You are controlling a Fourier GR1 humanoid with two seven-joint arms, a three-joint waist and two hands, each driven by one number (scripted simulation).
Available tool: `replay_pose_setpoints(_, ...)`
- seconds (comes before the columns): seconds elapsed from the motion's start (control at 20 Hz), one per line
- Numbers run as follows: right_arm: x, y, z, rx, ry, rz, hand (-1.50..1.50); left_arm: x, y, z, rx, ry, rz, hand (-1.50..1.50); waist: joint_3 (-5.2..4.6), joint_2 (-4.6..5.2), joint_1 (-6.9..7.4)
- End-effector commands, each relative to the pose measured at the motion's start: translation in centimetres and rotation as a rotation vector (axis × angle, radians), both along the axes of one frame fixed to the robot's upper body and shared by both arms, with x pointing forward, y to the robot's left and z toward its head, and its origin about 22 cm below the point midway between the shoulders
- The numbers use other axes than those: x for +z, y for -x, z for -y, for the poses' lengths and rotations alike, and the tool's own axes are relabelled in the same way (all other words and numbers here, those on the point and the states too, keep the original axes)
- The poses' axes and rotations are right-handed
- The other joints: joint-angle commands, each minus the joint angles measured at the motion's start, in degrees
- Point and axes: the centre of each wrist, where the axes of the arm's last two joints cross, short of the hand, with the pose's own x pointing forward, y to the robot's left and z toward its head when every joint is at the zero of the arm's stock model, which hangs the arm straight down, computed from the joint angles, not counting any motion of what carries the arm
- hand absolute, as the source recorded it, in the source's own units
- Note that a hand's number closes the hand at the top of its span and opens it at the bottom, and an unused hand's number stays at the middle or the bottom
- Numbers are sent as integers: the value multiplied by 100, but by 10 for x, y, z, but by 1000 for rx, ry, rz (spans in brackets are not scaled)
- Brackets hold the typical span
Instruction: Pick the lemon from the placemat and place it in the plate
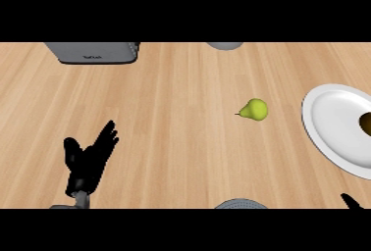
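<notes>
Item: one yellow-green pear-shaped fruit (253, 109), the task's "lemon"; no placemat visible beneath it, it lies on bare wooden counter (181, 137), just left of the plate. Judged light, firm, smooth-skinned, apt to roll; best taken across its broad belly. One white plate (326, 132), with one brown object (366, 122) cut off at its right. One left hand (88, 159), well left of the plate, fingers straight, holding nothing. One right hand (352, 201), below the plate, barely showing: fingers cannot be told

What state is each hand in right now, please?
Left hand: open, fingers straight, holding nothing.
Right hand: only a tip shows; cannot be told.
</notes>
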Motion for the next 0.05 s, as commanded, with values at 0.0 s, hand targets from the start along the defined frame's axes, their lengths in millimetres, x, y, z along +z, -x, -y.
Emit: replay_pose_setpoints(0.0, -11, 8, -30, 26, -7, -19, -150, -9, -5, -5, -3, 12, -4, 0, -5, 11, -5)
